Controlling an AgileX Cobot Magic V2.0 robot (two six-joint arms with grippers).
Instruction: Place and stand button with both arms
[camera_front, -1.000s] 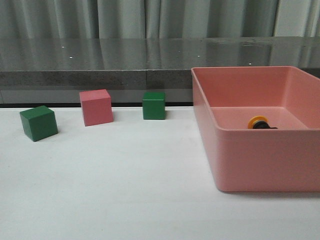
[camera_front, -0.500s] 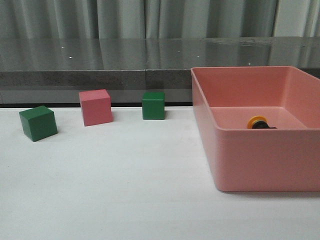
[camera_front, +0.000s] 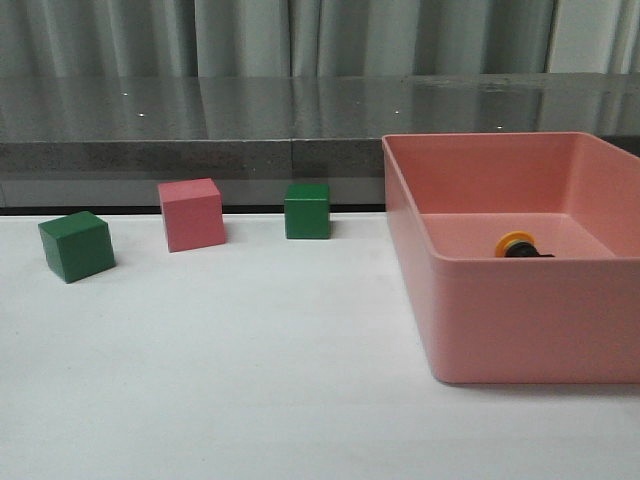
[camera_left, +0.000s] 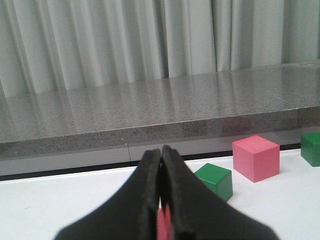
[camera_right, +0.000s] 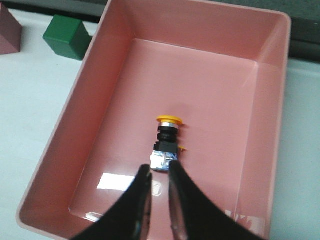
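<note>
The right gripper (camera_right: 159, 192), fingers nearly closed and empty, hangs above the pink bin (camera_right: 85, 145). The button (camera_right: 166, 142) lies there on its side, base toward the fingers, cap away.

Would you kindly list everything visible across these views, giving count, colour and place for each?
Button: one, yellow cap, black body; lying on its side inside the bin.
Bin: one, pink; right side of the table.
Green cubes: two; one far left, one mid-table by the back edge.
Pink cubes: two; one between the green cubes, one partly hidden behind the left fingers.
Table: one, white.
Ledge: one, grey speckled; behind the table.
Curtain: grey; backdrop.
Left hand: black, shut, empty.
Right hand: black, nearly closed, above the bin.
</note>
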